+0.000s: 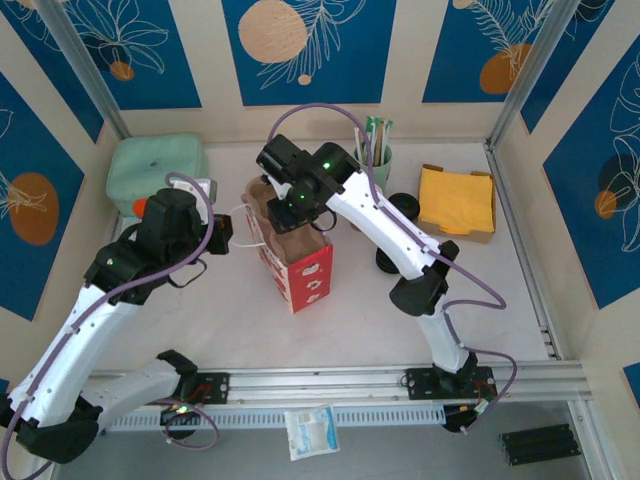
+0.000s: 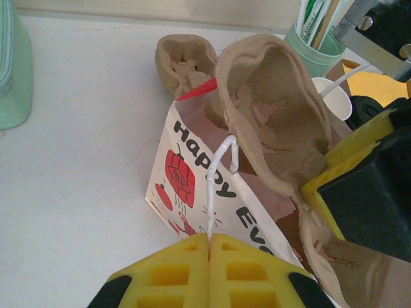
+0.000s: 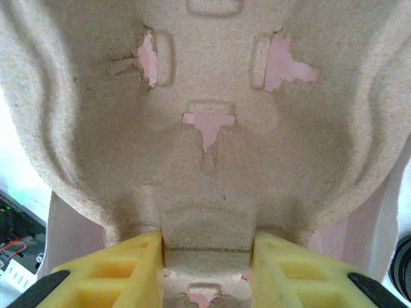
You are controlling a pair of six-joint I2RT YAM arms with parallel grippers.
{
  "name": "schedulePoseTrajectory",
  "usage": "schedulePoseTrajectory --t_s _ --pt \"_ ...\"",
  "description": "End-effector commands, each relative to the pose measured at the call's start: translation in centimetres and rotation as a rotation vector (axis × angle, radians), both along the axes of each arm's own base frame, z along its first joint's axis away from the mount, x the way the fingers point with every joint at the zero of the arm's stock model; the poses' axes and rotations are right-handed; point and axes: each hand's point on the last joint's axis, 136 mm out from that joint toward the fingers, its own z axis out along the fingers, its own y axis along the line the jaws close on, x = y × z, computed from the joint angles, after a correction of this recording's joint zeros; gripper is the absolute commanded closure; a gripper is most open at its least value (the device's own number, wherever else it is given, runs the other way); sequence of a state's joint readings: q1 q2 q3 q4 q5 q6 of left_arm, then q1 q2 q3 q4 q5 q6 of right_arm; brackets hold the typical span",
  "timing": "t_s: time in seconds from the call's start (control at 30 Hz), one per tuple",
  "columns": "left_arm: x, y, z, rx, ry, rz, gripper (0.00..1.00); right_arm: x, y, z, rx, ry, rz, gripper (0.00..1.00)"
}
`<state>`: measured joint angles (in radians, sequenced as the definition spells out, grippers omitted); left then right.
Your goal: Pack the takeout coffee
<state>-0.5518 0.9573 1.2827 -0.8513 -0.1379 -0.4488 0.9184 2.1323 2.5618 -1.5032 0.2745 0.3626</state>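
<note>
— Yellow fingers of the left gripper, at the bottom edge of the left wrist view, are pressed flat together and pinch the white handle of the paper bag.

— And the right gripper?

— Partly spread, clamped on a rib of the pulp cup carrier. The carrier stands in the bag's mouth, centre of the overhead view.

— Where is the takeout coffee?

— Probably the dark round top peeking from under the right arm, just right of the bag. It is too hidden to be sure. Another black round thing sits above it in the frame.

— How would it handle?

— My guess is thin paper walls that give under pressure, some weight if it is full, and a lid that is only pressed on. Take it by the sides below the lid, gently, and keep it upright. A hard squeeze could pop the lid.
</note>
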Motion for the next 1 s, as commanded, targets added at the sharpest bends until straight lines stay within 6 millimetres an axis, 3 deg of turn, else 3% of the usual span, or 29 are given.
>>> schedulePoseTrajectory --t_s 0.0,0.27,0.53,0.8,0.97 --pt "-0.1 0.1 0.4 -0.026 -0.010 0.008 1.00 -0.7 -0.1 -0.9 -0.040 0.023 0.008 0.65" --pt "0.0 0.1 0.5 -0.025 -0.011 0.008 1.00 -1.2 -0.2 -1.1 -0.054 0.034 0.010 0.65" --pt "-0.1 0.1 0.5 -0.028 -0.010 0.008 1.00 -1.4 -0.4 -3.1 -0.105 0.071 0.012 0.65" --pt "-0.1 0.1 0.7 -0.030 -0.013 0.009 1.00 -1.5 -0.4 -2.3 -0.088 0.066 0.014 0.65" --pt "0.0 0.1 0.8 -0.032 -0.015 0.011 1.00 -1.7 -0.4 -3.2 -0.108 0.085 0.016 0.65"
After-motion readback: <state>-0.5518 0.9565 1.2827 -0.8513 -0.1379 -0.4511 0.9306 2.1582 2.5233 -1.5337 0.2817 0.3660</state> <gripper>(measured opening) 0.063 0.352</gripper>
